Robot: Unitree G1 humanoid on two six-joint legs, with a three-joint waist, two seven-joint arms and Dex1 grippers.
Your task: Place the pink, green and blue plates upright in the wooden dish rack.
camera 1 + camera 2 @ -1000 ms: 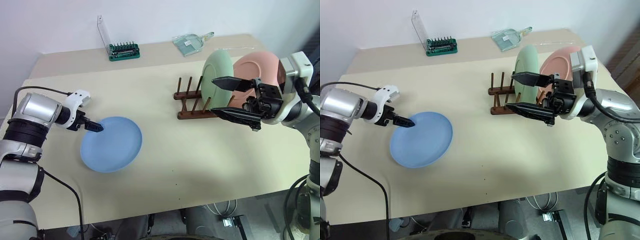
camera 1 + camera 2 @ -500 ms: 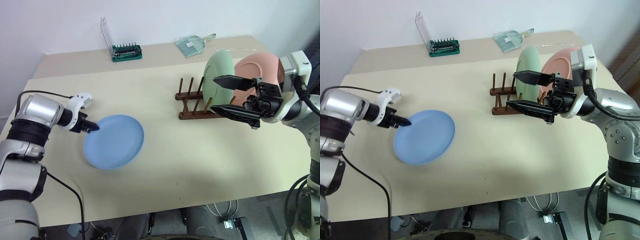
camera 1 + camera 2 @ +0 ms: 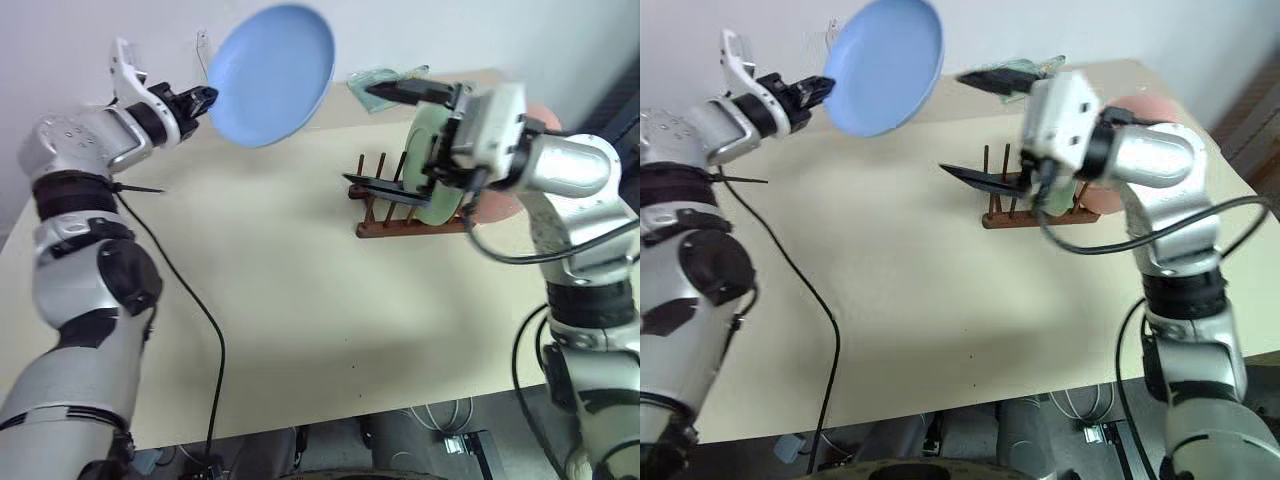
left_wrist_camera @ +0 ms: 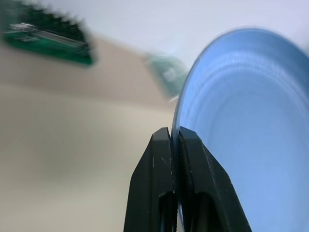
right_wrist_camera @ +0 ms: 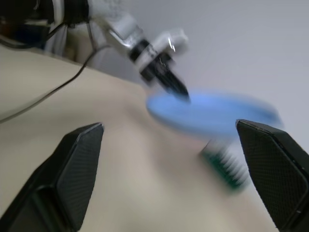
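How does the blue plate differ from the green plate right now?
The blue plate is in the air, clamped at its rim by the left pincer; the green plate stands upright in the wooden dish rack, ungripped. One is light blue, the other pale mint. Both are round, shallow and similar in size.

The pink plate (image 3: 505,205) is mostly hidden behind the right arm (the green plate (image 3: 432,165) partly too).

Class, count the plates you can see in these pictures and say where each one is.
3. The blue plate is held in the air by the left gripper. The green plate stands in the wooden dish rack. The pink plate is behind it, mostly hidden by the right arm.
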